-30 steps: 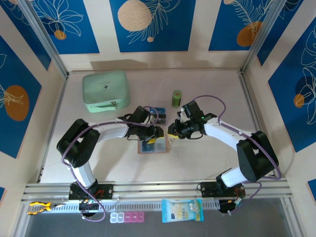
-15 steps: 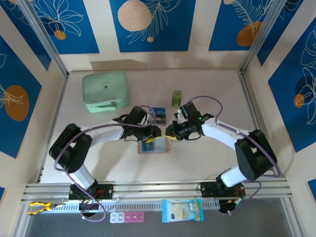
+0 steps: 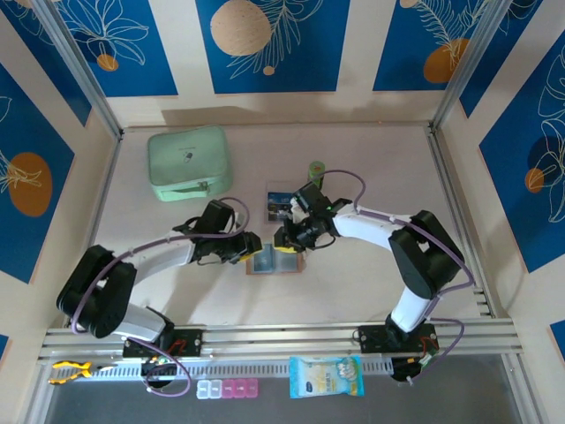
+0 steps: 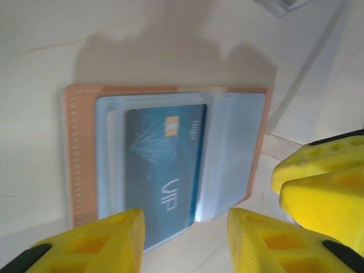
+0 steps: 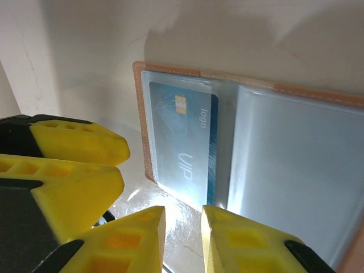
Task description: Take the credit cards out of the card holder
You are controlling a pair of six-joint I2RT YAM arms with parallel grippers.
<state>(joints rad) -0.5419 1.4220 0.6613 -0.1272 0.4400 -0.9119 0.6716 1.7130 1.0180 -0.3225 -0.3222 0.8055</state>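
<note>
The tan card holder (image 3: pixel 291 264) lies open on the table. A blue credit card (image 4: pixel 165 165) marked VIP sits in its clear left pocket (image 5: pixel 182 142). Another printed card (image 3: pixel 281 206) lies loose on the table behind it. My left gripper (image 3: pixel 250 250) is at the holder's left edge. In its wrist view the left gripper (image 4: pixel 185 242) stands open, straddling the card's near corner without touching it. My right gripper (image 3: pixel 287 237) is at the holder's far edge. Its jaws (image 5: pixel 183 239) stand narrowly apart over a glossy clear sheet, with nothing pinched.
A mint-green zip case (image 3: pixel 188 163) stands at the back left. A green cylinder (image 3: pixel 316 170) is behind the right gripper. A snack packet (image 3: pixel 325 376) and a pill box (image 3: pixel 228 389) lie on the front rail. The two grippers' yellow fingers are close together.
Both grippers have shifted left. The left one has slid off the holder's middle to its left edge and narrowed its jaws. The loose card behind is now partly covered by the right gripper.
</note>
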